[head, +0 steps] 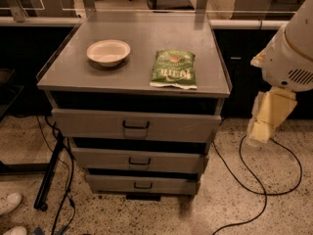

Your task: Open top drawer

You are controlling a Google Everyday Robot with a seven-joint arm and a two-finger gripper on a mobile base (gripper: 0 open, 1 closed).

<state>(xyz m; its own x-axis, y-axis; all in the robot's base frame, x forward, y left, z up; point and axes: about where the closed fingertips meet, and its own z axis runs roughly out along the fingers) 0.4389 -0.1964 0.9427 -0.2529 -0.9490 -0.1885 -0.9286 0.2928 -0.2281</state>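
Observation:
The top drawer (pixel 98 124) is the widest grey metal front, just under the cabinet top, with a small black pull handle (pixel 135 126) at its centre. A dark gap shows above its front. Two narrower grey drawers (pixel 139 160) (pixel 142 184) sit below it. My gripper (pixel 264 124) hangs at the right of the view on the white and cream arm (pixel 291 53), pointing down beside the cabinet's right side. It is apart from the drawer, to the right of the handle and well above it, and holds nothing that I can see.
On the cabinet top (pixel 146 38) lie a white bowl (pixel 108 52) and a green snack bag (pixel 173 68). Black cables (pixel 254 180) run over the speckled floor on both sides. A dark stand leg (pixel 49 175) leans at the left. White shoes (pixel 10 204) show at the bottom left.

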